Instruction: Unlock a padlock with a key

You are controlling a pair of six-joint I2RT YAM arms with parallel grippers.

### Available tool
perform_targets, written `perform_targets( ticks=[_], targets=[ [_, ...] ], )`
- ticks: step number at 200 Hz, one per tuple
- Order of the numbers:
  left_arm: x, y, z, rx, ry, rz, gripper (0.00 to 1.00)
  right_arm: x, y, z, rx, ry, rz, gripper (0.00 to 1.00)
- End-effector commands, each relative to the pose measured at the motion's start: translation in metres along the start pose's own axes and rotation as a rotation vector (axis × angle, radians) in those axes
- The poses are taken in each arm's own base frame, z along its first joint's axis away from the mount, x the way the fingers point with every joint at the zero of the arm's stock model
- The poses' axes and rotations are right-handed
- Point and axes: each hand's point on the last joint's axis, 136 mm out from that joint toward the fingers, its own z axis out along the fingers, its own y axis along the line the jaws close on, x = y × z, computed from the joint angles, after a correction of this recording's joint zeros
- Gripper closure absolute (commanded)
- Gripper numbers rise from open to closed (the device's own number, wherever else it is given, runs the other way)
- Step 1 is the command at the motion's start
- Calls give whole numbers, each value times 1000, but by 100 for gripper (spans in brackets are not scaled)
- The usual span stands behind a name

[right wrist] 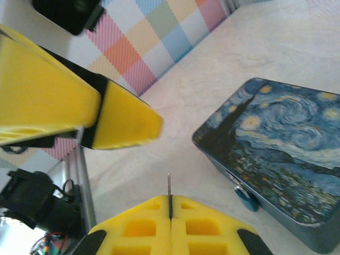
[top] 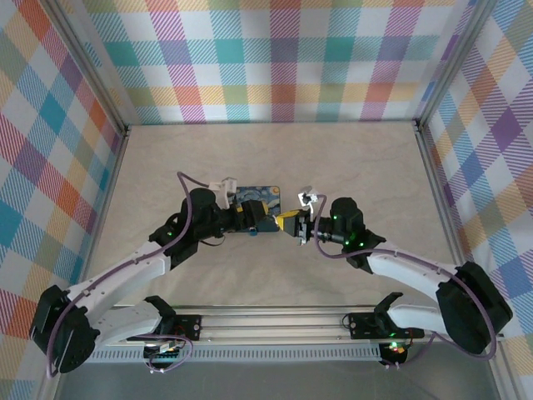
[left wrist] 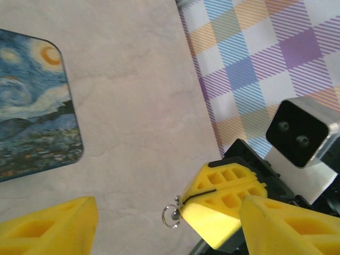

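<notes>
Closure of the right gripper (right wrist: pixel 170 208) was complete: its jaws were pressed together on the key (right wrist: pixel 169 186), whose ring stood out past the fingertips. In the left wrist view, the small key ring (left wrist: pixel 171 217) hung at the tips of the same jaws. The left gripper (left wrist: pixel 169 208) was set close opposite, jaws spread wide and holding nothing. Beyond both lay bare bench (left wrist: pixel 138 79), then the starry-night tin (right wrist: pixel 276 138). The padlock (right wrist: pixel 246 195), a small blue body, hung at the near front edge of the tin, well below the key and clear of it. Whether its shackle was shut could not be told.

Assessed progress: the key was in hand, so the pick-up was done. Remaining steps were steadying the padlock, aligning and inserting the blade, turning it, and freeing the shackle.
</notes>
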Motion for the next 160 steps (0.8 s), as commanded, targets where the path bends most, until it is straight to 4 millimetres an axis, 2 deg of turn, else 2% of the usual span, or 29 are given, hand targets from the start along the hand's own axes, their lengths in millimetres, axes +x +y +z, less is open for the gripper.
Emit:
perform_targets(
  ticks=[1,35,89,112,126,160],
  targets=[
    [-2,-21,4,126,10,3,33,-24,25,-4,-88,-44,3,100],
    [-1,-27,9,175,15,-15,43,-30,33,-6,-116,-54,2,100],
    [3,-28,13,179,27,-23,57,-34,36,-5,-131,-73,10,100],
    [5,-26,17,174,38,-26,61,-33,34,-4,-129,-73,23,100],
    [7,-25,19,168,45,-31,63,-40,38,-4,-145,-100,8,100],
    [7,-25,21,170,46,-36,70,-38,38,-2,-148,-91,11,100]
  ],
)
